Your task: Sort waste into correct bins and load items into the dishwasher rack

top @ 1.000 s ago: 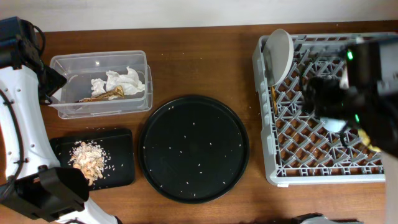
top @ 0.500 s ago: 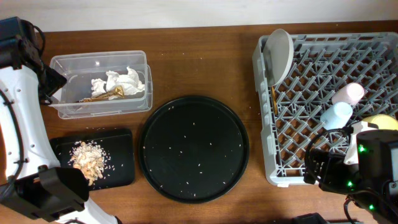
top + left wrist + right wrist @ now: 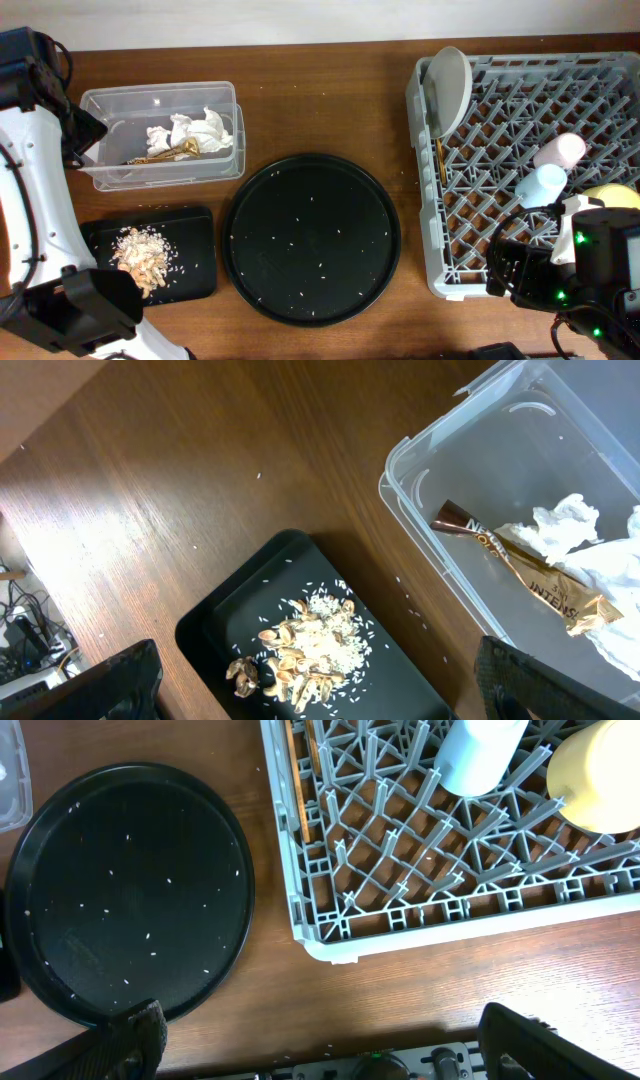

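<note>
The grey dishwasher rack (image 3: pixel 470 250) holds the pale grey plate (image 3: pixel 450 88) on edge, thin brown chopsticks (image 3: pixel 440 160), the pink cup (image 3: pixel 560 150), the light-blue cup (image 3: pixel 541 183) and the yellow bowl (image 3: pixel 612 195). The clear tub (image 3: pixel 110 105) holds white napkins (image 3: pixel 195 132) and the gold-brown wrapper (image 3: pixel 165 152). The flat black tray (image 3: pixel 190 270) holds food scraps with rice (image 3: pixel 143 258). My left gripper (image 3: pixel 320 680) is open and empty above the scraps (image 3: pixel 310 650). My right gripper (image 3: pixel 325 1040) is open and empty over the table in front of the rack (image 3: pixel 400 870).
The large round black tray (image 3: pixel 312 238), dotted with rice grains, lies between the bins and the rack. My right arm (image 3: pixel 560 280) sits at the rack's front right corner. My left arm runs along the table's left edge.
My right arm has drawn back from above the rack to the table's front right, uncovering the cups and the bowl. It has hardly moved in the last half second. The left arm is still.
</note>
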Controlling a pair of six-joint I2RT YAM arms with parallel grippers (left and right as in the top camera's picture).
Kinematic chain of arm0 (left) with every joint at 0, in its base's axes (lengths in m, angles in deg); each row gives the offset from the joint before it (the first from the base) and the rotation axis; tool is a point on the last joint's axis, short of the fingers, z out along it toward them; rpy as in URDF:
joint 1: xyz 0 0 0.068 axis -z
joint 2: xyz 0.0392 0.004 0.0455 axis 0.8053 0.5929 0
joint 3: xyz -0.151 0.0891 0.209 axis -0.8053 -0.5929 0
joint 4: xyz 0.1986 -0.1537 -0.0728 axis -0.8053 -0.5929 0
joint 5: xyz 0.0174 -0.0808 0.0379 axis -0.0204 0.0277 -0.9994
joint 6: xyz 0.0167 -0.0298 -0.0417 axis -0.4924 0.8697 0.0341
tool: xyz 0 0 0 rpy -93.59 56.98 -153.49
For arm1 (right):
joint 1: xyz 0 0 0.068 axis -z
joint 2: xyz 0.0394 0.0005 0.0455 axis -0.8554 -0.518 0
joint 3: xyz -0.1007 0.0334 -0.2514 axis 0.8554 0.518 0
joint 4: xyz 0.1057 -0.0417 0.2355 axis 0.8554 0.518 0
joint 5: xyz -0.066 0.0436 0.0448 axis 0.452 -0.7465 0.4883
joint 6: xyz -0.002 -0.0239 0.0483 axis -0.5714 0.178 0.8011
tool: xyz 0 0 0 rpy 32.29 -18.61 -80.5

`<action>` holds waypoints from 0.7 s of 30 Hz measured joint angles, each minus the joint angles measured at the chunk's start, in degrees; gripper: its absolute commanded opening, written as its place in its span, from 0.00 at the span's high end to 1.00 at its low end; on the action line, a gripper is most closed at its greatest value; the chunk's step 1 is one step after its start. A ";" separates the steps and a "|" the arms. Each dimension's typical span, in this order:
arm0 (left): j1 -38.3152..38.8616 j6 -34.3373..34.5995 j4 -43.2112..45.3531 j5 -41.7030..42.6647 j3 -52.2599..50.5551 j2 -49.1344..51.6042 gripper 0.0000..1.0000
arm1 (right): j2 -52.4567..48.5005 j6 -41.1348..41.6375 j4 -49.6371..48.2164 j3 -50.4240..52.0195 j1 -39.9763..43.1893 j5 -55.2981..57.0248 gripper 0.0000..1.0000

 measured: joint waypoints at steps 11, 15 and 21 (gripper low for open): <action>0.00 0.00 0.00 0.00 0.00 0.00 0.01 | 3.21 -0.13 0.00 0.02 0.00 0.15 0.02; 0.00 0.00 0.00 0.02 0.00 0.00 0.01 | 9.40 -0.09 -0.24 0.37 0.00 0.70 0.02; 0.00 0.00 0.00 0.04 0.00 0.00 0.01 | 21.64 -0.11 -6.27 7.69 0.00 1.38 0.02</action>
